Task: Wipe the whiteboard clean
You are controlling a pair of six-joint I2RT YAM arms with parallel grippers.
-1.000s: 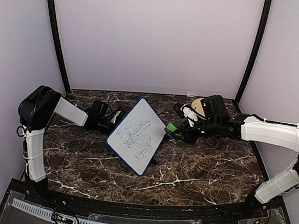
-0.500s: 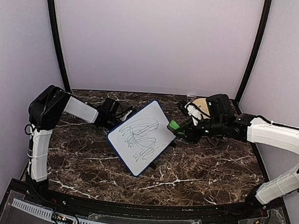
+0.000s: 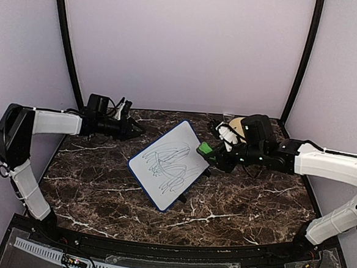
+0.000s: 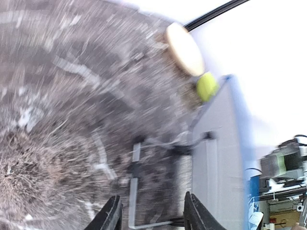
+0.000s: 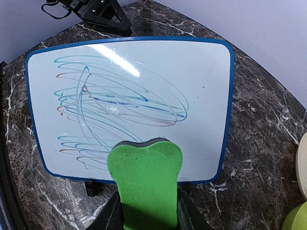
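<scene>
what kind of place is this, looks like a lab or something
Probably a robot test booth in a lab: plain lilac walls and black posts box in a marble-patterned table, with two arms bolted at its near edge.

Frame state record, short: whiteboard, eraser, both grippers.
whiteboard: propped up at a tilt, scribbles across its face
eraser: green, at the whiteboard's edge; contact unclear
right gripper: shut on eraser
left gripper: open, empty, off to the side of the whiteboard
</scene>
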